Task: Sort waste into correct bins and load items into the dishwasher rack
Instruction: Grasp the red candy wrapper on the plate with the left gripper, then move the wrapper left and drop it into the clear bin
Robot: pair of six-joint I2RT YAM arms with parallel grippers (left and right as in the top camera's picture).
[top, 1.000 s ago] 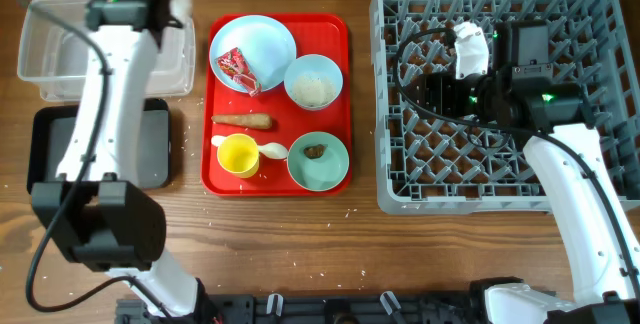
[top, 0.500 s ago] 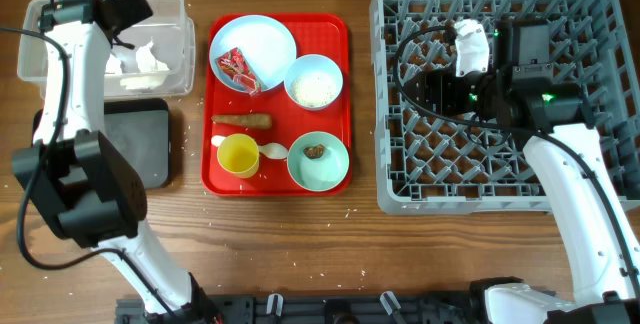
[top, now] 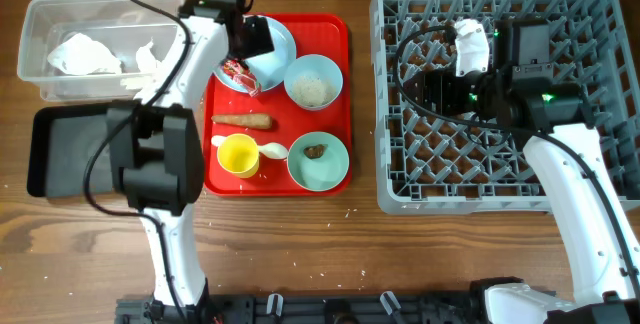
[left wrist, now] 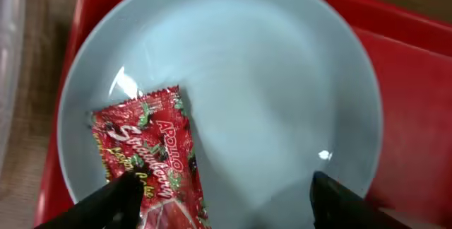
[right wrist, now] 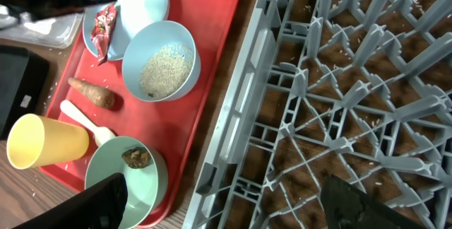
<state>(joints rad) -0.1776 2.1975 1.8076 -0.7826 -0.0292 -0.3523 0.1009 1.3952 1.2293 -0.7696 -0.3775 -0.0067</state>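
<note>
My left gripper (top: 255,37) hangs open over the pale-blue plate (left wrist: 268,80) at the back of the red tray. A red-and-white wrapper (left wrist: 152,151) lies on the plate, just inside the left fingertip, and nothing is gripped. Crumpled white paper (top: 85,54) lies in the clear tub (top: 40,9). My right gripper (right wrist: 226,208) stands open and empty above the left side of the grey dishwasher rack (top: 590,24).
On the red tray (top: 330,34) are a pale-blue bowl of rice grains (top: 314,82), a brown carrot piece (top: 245,120), a yellow cup (top: 238,154), a white spoon (top: 270,150) and a mint bowl (top: 330,169) holding a brown scrap. The black tray (top: 70,149) sits in front of the tub.
My left arm let the paper go into the clear tub, then swung right to the plate with its jaws open. The right arm has stayed where it was.
</note>
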